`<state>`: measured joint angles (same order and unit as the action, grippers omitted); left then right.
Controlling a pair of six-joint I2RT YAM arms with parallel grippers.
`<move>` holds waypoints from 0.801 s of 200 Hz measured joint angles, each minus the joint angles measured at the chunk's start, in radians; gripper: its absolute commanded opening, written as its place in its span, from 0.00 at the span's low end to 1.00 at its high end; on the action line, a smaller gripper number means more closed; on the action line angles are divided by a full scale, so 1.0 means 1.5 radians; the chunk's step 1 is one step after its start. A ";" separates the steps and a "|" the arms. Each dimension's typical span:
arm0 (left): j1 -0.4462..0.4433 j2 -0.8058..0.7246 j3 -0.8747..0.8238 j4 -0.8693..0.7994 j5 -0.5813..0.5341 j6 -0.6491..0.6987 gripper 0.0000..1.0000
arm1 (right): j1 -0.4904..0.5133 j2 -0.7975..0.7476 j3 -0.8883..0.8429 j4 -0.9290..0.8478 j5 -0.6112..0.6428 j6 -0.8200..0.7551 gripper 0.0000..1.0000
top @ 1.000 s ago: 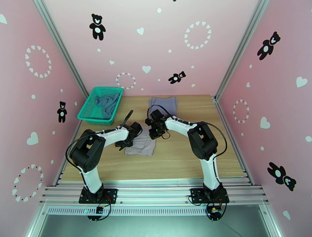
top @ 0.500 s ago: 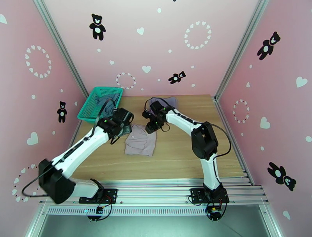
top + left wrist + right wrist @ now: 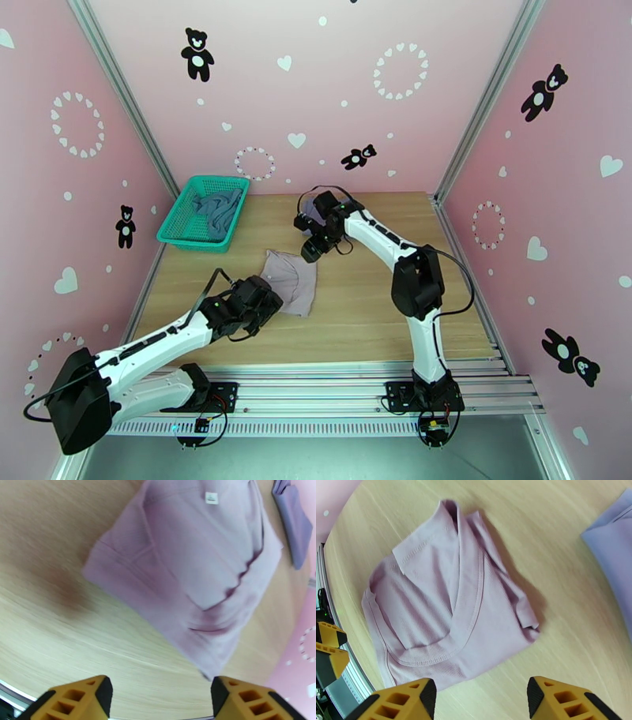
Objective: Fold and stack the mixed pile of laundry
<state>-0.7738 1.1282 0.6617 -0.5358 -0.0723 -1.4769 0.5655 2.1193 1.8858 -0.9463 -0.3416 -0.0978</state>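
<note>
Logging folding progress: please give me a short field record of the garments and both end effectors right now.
mauve garment: folded, mid-table
lavender garment: flat, beyond the mauve one
teal-blue garment: crumpled in green mesh basket
left end effector: open, empty, beside mauve garment
right end effector: open, empty, above mauve garment

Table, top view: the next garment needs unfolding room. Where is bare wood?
Widest bare wood: the right side, between the mauve garment and the right rail. A smaller patch lies between the green basket and the left gripper. Crowded: far centre, right gripper beside the lavender garment.
</note>
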 measured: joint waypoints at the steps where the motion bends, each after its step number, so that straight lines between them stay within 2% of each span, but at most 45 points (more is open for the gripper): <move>1: 0.000 0.001 0.000 0.001 0.000 -0.003 0.72 | 0.000 0.000 -0.002 0.000 0.000 0.000 0.66; 26: -0.001 0.057 0.002 0.051 -0.004 -0.063 0.72 | 0.000 -0.010 -0.049 0.010 -0.001 0.000 0.66; 64: -0.001 0.187 0.045 0.078 -0.005 -0.106 0.73 | 0.000 -0.022 -0.083 0.025 -0.003 -0.005 0.67; 85: -0.001 0.214 0.065 0.081 -0.011 -0.125 0.77 | 0.000 -0.037 -0.098 0.034 -0.003 -0.007 0.67; 122: -0.001 0.275 0.088 0.085 -0.009 -0.143 0.78 | 0.000 -0.062 -0.106 0.043 -0.007 -0.012 0.68; 160: 0.003 0.337 0.144 0.054 -0.003 -0.143 0.66 | 0.000 -0.080 -0.108 0.050 -0.008 -0.012 0.68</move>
<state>-0.7692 1.6341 0.8776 -0.4545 -0.0769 -1.6920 0.5655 1.9995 1.7233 -0.8715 -0.3531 -0.1158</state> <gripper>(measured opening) 0.703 0.676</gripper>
